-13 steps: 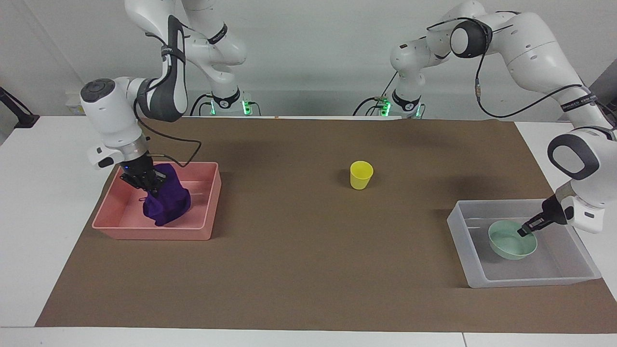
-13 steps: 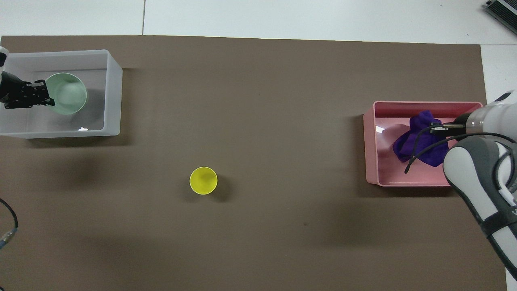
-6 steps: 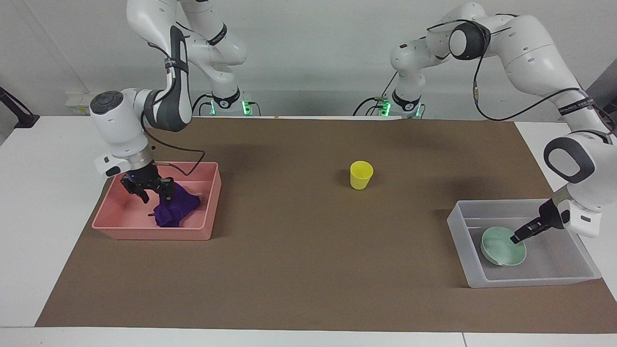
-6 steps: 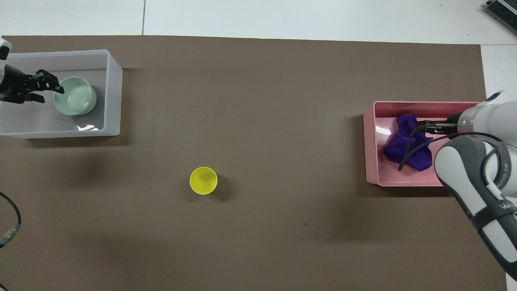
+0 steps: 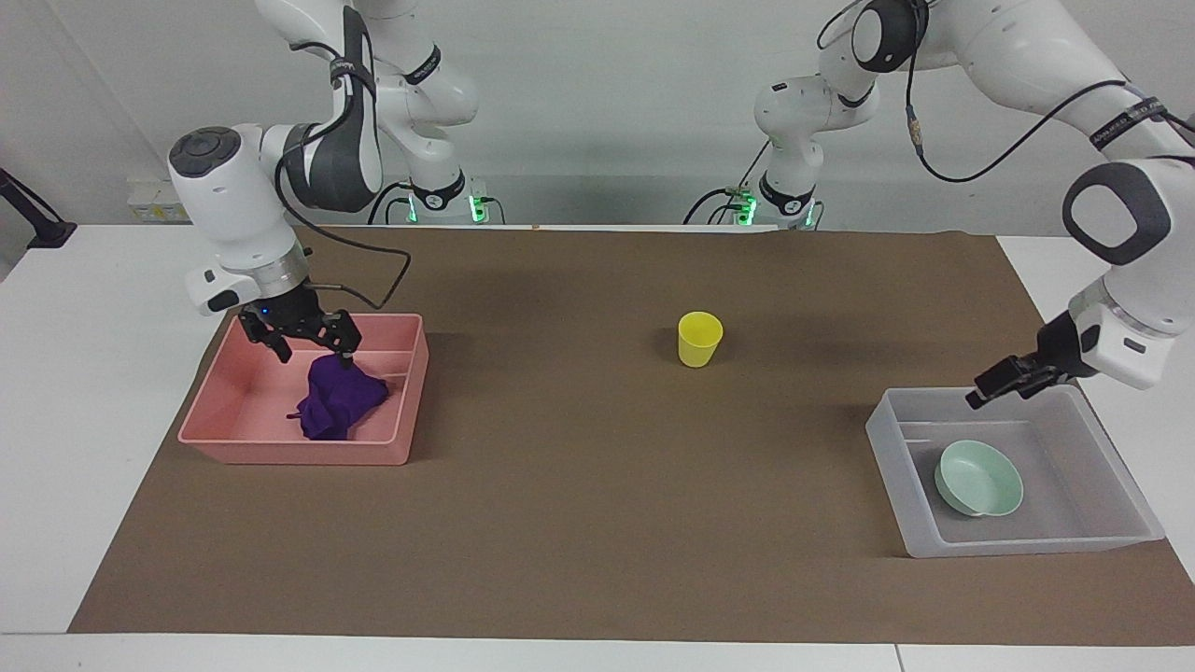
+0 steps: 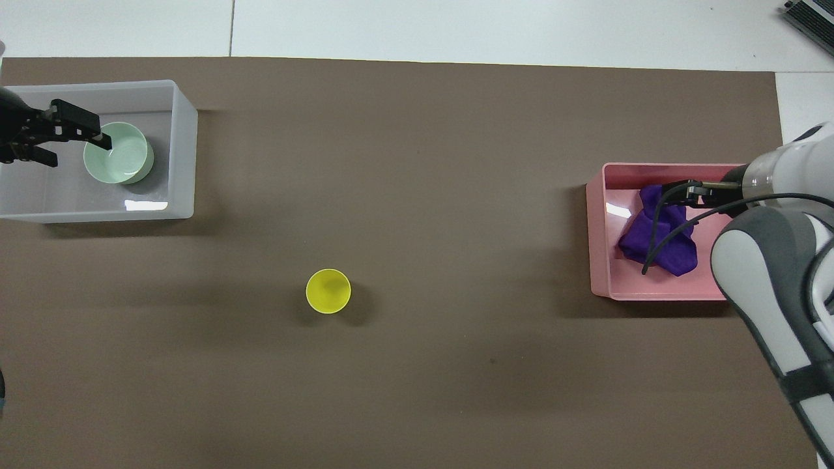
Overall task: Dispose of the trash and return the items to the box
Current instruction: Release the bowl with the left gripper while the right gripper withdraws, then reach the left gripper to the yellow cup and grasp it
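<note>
both the left gripper [image 5: 997, 385] and right gripper [image 5: 303, 341] hang released, seemingly empty, so the small bright-yellow plastic cup [image 5: 699, 338] needs boxing next.

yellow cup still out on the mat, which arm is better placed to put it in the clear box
Probably left. The left claw hangs open over the clear box, where the green bowl already lies, so it delivers at its own end. The right claw is open over the pink tray and purple rag. The yellow cup stands roughly midway.

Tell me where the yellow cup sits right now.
The yellow cup stands upright on the brown mat mid-table, between the pink tray and the clear box.
</note>
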